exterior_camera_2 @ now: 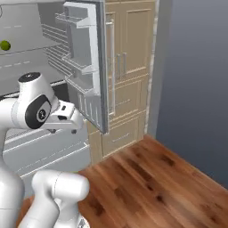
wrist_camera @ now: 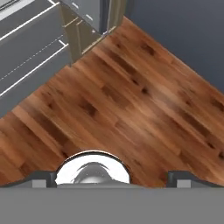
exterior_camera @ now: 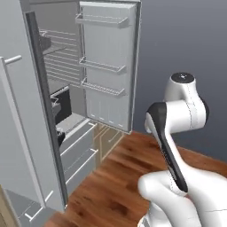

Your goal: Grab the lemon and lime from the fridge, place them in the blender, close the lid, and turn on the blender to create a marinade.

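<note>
- Fridge (exterior_camera: pixel 106 66): tall grey box, door swung wide, ribbed inner walls, wire-edged door bins.
- Lime (exterior_camera_2: pixel 5 45): small, round, bright green, sitting on an upper fridge shelf.
- Gripper (wrist_camera: pixel 111 178): fingers spread wide, nothing between them, aimed down at the glossy wood-plank floor (wrist_camera: pixel 144 100).
- Tan panelled cabinets (exterior_camera_2: pixel 129 67) just beside the fridge.

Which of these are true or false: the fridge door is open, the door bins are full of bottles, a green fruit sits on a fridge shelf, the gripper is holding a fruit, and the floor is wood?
1. The fridge door is open. True.
2. The door bins are full of bottles. False: they look empty.
3. A green fruit, the lime, sits on a shelf. True.
4. The gripper holds a fruit. False: open, holding nothing.
5. The floor is wood. True.
</note>
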Controlling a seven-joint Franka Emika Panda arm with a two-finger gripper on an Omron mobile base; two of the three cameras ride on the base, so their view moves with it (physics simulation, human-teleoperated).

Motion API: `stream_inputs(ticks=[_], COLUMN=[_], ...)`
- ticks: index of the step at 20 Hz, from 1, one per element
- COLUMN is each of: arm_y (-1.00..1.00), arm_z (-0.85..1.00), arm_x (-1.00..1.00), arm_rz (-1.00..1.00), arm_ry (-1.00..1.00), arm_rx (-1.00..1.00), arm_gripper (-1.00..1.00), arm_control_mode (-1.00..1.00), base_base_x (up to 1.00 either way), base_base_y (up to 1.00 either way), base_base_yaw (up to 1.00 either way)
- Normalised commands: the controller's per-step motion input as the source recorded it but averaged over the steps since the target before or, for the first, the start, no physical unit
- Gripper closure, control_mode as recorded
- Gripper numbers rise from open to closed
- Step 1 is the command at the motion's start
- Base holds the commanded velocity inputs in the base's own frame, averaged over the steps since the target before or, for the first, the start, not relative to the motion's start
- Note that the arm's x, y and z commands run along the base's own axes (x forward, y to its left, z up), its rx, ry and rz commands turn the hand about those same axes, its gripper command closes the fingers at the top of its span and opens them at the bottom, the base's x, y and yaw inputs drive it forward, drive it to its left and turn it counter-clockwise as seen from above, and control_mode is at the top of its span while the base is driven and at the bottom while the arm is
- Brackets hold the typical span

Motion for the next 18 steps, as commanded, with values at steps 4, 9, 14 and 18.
stream_inputs(ticks=[4,9,14,18], arm_y=[0.00,0.00,0.00,0.00], arm_z=[0.00,0.00,0.00,0.00], arm_x=[0.00,0.00,0.00,0.00], arm_rz=[0.00,0.00,0.00,0.00], arm_ry=[0.00,0.00,0.00,0.00], arm_rx=[0.00,0.00,0.00,0.00], arm_gripper=[-1.00,-1.00,-1.00,-1.00], arm_control_mode=[1.00,1.00,1.00,1.00], base_base_x=[0.82,0.87,0.43,0.09], base_base_y=[0.02,-0.26,-0.42,-0.42], base_base_yaw=[0.68,0.57,0.54,0.49])
